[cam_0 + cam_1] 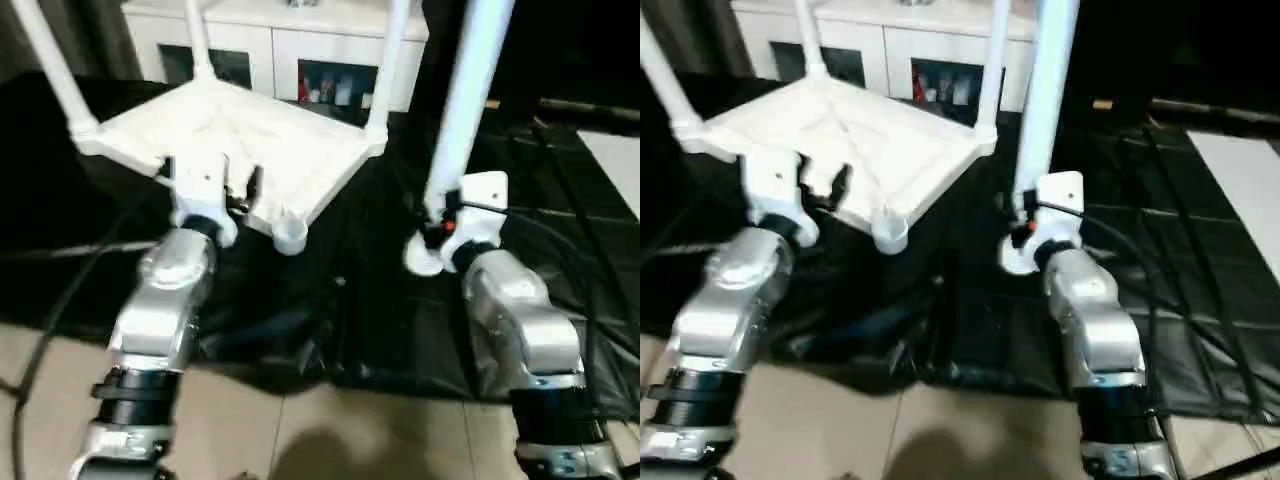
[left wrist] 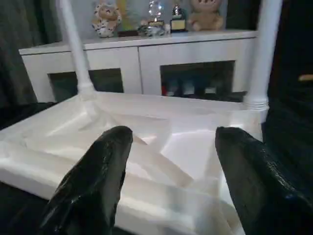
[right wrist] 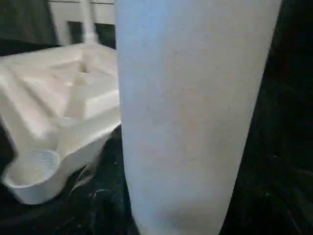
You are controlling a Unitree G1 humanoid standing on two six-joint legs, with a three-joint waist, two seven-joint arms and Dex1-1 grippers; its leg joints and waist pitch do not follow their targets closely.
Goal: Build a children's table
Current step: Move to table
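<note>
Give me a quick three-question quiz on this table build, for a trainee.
1. How many legs already stand in the tabletop?
2. True or false: the left gripper's fingers are apart.
3. The loose leg is at which gripper? A left, B right.
Key: 1 three, with the near socket empty; 2 true; 3 B.

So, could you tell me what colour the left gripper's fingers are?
Black fingers, clearest in the left wrist view.
</note>
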